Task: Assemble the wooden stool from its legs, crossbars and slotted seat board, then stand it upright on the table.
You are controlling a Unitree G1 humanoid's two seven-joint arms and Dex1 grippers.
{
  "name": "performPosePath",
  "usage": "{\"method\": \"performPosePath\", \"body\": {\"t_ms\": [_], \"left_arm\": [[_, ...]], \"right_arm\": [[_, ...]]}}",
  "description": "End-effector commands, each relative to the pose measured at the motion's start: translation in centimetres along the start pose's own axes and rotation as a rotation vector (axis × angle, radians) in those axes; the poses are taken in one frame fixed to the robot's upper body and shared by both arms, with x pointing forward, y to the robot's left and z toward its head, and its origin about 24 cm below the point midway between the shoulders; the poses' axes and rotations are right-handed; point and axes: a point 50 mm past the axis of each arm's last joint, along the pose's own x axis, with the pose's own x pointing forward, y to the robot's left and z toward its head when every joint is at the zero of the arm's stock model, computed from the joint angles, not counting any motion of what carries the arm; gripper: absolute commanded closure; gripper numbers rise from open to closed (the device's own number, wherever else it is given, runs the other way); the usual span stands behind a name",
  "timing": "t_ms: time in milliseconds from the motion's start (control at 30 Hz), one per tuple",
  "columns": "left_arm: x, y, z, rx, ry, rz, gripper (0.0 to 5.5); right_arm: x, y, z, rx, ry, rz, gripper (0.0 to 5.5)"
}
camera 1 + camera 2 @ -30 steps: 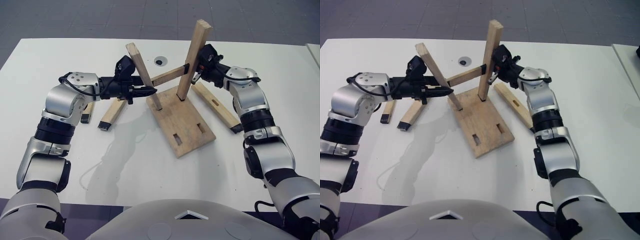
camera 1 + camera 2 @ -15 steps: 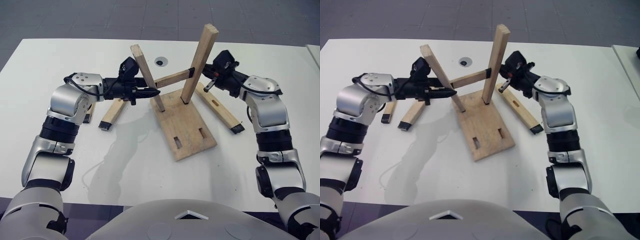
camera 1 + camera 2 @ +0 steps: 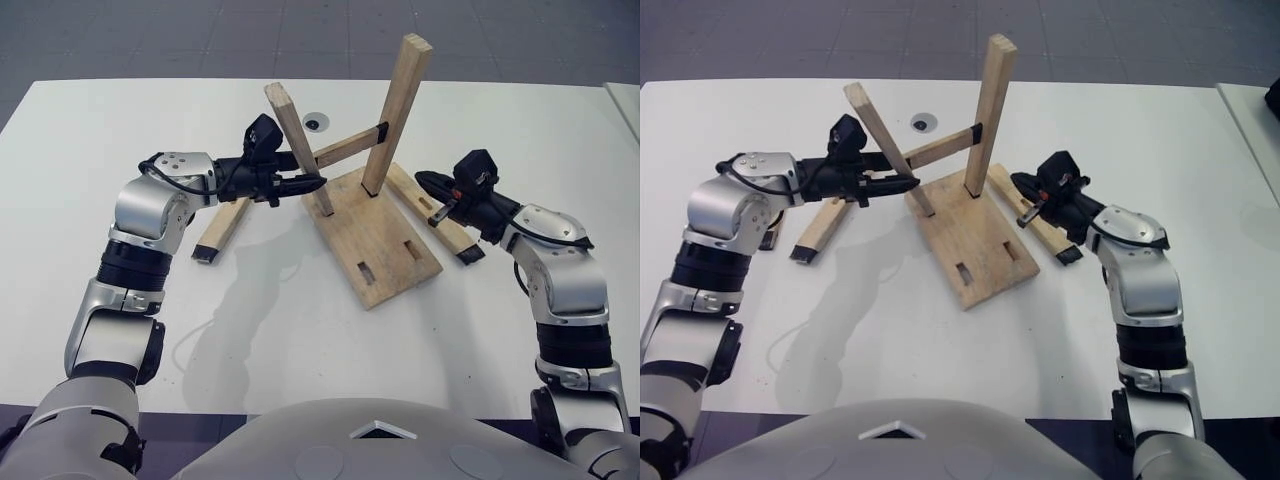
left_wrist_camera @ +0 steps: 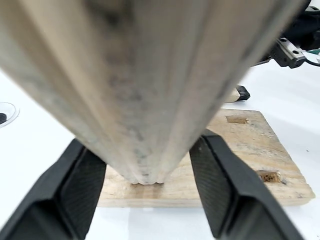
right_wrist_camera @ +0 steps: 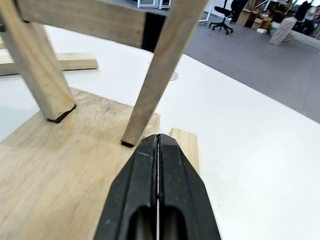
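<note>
Stiff, light timber and probably loose in the slots, so I'd grab each stick low near its foot, not up top where it levers out. Left pincer (image 3: pixel 303 183) is clamped round the leaning leg (image 3: pixel 297 145) just above the seat board (image 3: pixel 385 255), which lies flat on the table (image 3: pixel 300 330) with the upright leg (image 3: pixel 393 115) and crossbar (image 3: pixel 345 151) fitted. Right pincer (image 3: pixel 424 181) is pressed fully together, holding nothing, tip just beside the upright leg's foot, over the loose leg (image 3: pixel 458 240).

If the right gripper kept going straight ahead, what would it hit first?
Probably the base of the taller upright wooden leg, where it sits in the slotted wooden seat board, though depth is unclear.
</note>
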Motion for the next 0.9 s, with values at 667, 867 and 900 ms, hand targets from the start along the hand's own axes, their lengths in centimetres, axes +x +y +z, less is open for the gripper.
{"method": "performPosePath", "body": {"t_ms": [667, 867, 900], "left_arm": [[-15.4, 0.9, -10.1, -0.08, 0.179, 0.907, 0.1], [-16.2, 0.0, -12.6, -0.143, 0.249, 0.965, 0.29], [-16.3, 0.0, -12.7, -0.149, 0.25, 0.969, 0.36]], "right_arm": [[-3.8, 1.9, -5.0, -0.108, 0.317, 0.083, 4.12], [-3.2, 4.0, -4.2, -0.082, 0.276, 0.166, 3.18], [-3.1, 4.3, -3.9, -0.076, 0.261, 0.172, 3.06]]}}
